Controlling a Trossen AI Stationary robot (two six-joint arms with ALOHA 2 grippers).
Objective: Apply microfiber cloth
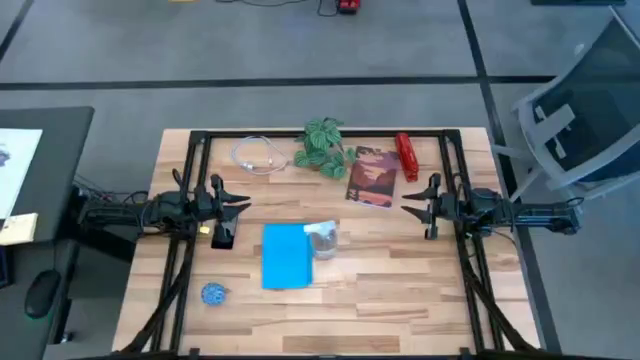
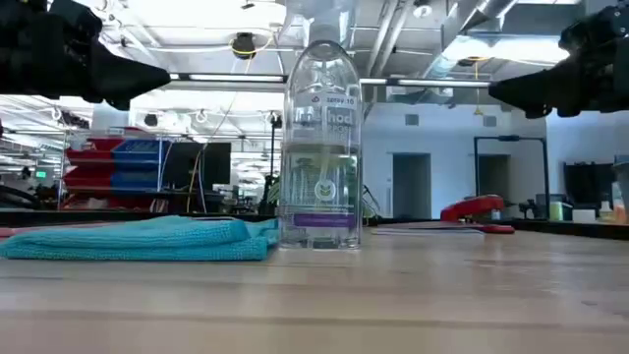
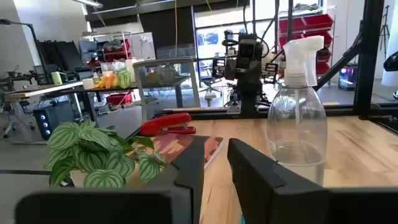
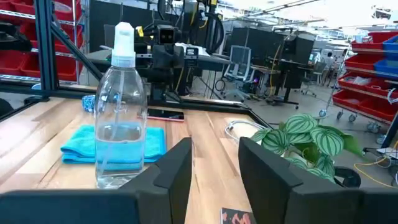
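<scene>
So from my seat at the remote station: the microfiber cloth (image 1: 287, 256) is lying flat, folded into a neat rectangle, right in the middle of the wooden table (image 1: 400, 290). I'll use the clear spray bottle (image 1: 322, 240) as my reference for everything. The cloth is touching the bottle, on the side toward the left arm; in the low view its edge runs right up against the bottle's base.

Neither arm is on anything. The left gripper (image 1: 243, 201) hangs above the table on the cloth's side of the bottle, well apart from it, fingers spread with nothing between them. The right gripper (image 1: 408, 209) hangs out on the opposite side of the bottle, also well apart, fingers parted the same way and empty.

Other stuff around the bottle: a black phone (image 1: 222, 237) sits beyond the cloth, under the left gripper. A small blue patterned ball (image 1: 213, 294) is further out that way, toward the near edge. Behind the bottle there's a little potted plant (image 1: 324, 147), a book (image 1: 372, 178) with a reddish cover, a red stapler (image 1: 407, 156) and a coiled white cable (image 1: 256, 155).
</scene>
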